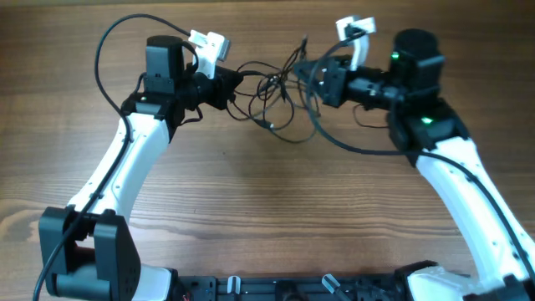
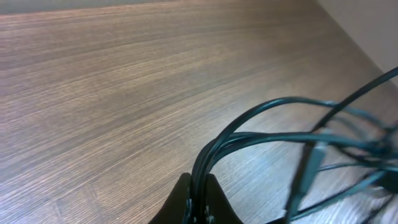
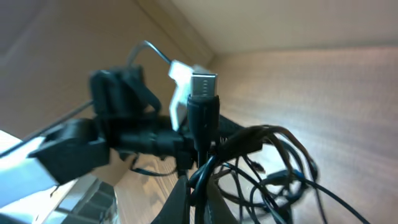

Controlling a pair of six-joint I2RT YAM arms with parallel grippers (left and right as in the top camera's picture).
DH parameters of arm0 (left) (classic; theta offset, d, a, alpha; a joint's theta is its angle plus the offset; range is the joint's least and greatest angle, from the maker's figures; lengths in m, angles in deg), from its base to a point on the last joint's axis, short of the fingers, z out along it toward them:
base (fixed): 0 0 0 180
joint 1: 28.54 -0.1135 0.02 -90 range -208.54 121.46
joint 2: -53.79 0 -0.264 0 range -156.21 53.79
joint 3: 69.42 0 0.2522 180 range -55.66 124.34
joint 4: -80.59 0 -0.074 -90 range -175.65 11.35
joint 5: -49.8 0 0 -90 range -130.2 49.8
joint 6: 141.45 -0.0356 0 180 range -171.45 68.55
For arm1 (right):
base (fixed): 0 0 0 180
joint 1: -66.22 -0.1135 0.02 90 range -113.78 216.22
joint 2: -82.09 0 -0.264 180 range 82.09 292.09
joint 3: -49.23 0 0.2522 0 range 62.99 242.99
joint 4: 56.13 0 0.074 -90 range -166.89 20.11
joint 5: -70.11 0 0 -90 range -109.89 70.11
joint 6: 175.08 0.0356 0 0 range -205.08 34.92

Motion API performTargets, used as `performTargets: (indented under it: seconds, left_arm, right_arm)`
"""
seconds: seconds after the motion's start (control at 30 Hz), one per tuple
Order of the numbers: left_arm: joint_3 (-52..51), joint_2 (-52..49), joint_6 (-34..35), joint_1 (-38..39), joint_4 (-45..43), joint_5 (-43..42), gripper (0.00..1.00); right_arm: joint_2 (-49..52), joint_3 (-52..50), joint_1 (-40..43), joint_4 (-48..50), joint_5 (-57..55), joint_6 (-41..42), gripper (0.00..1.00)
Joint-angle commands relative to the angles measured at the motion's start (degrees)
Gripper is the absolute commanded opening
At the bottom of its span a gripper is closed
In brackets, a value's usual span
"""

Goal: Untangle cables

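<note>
Left gripper [image 1: 235, 82]: fingers pressed together, pinching several strands of the cables [image 1: 276, 94] at once. In the left wrist view the strands rise straight out of the pinch and arc off to the right.

Between the two sets of fingers: the tangle hangs in loose loops. The lowest loops sag toward the table [image 1: 251, 209]; whether they touch it or hang just clear, I cannot tell.

Right gripper [image 1: 318, 81]: fingers closed on one cable just below its plug [image 3: 203, 112]. The plug stands upright above the fingertips, metal end up. The rest of the tangle spills beyond and to the right of it.

Handling, my read: thin, light, limp wire, with a rubbery skin likely to snag at crossings rather than slide. The plugs are the only stiff parts and the best hold; take an end and feed it back through the loops. Pull gently, since a hard tug would tighten the knots.

Containers: none in view.
</note>
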Motion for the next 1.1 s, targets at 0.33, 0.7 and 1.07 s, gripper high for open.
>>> performTargets:
  seconds: [0.33, 0.7, 1.07]
  left_arm:
    - [0.83, -0.76, -4.35, -12.24, 3.82, 5.29, 0.04]
    - [0.83, -0.76, -4.33, -16.13, 4.22, 2.12, 0.04]
    - [0.83, -0.63, -4.33, -13.31, 4.28, -1.77, 0.05]
  right_arm:
    - [-8.85, 2.19, 15.43, -2.95, 2.54, 1.77, 0.05]
    - [-8.04, 2.16, 22.03, -19.61, -8.87, -5.27, 0.05]
    - [-4.15, 2.14, 21.68, -28.92, -13.49, -8.07, 0.74]
